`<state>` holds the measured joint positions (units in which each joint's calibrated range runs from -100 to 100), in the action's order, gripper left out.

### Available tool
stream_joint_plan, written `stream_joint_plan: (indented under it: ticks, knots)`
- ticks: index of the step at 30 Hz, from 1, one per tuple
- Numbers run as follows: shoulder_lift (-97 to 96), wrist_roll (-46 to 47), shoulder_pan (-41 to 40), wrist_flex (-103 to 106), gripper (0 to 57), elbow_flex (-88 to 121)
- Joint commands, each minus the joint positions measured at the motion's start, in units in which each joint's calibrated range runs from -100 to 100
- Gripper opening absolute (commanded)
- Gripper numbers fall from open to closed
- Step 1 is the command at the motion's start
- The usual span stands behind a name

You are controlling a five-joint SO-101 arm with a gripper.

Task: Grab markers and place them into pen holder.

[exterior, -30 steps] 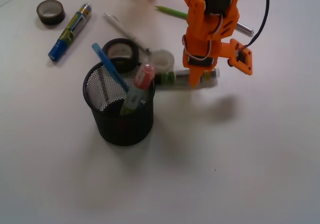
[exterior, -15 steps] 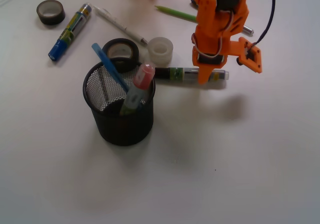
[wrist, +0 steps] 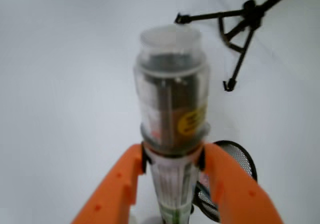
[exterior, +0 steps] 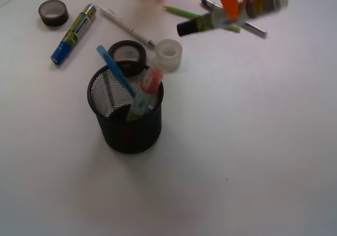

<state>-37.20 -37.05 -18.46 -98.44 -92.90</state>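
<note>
Gripper (wrist: 172, 159) is clamped on the green-black marker (exterior: 231, 13), lifted clear near the worktop's far edge, barrel roughly level. The barrel looks light, rigid and smooth, so liable to pivot; the grasp sits near the clear cap end. Pen holder (exterior: 125, 131), left of centre, already contains the red-orange marker (exterior: 145, 94).

The gripper (exterior: 235, 4) is orange, its marker (exterior: 231, 15) silver-grey with a black end. The pen holder (exterior: 126, 125) is black mesh; at ten o'clock lies a blue-ended marker (exterior: 73, 32).
</note>
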Motion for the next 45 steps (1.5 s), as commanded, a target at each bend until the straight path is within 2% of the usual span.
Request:
stream_joint_plan:
  ticks: [1,8,14,23,29,38,45]
  knots:
    - [3.75,-3.27,4.89,5.01,0.5,-6.37]
    - [3.58,-5.52,15.28,17.69,0.5,-6.01]
    - [-1.52,-9.13,21.94,19.18,0.5,-6.19]
    - [-6.28,-8.74,20.82,8.59,0.5,-6.37]
    - [-8.24,-5.81,20.14,13.41,0.5,-6.28]
    - [-13.85,-11.62,15.81,23.12,0.5,-6.37]
    - [-13.51,-12.50,17.00,21.98,0.6,-6.37]
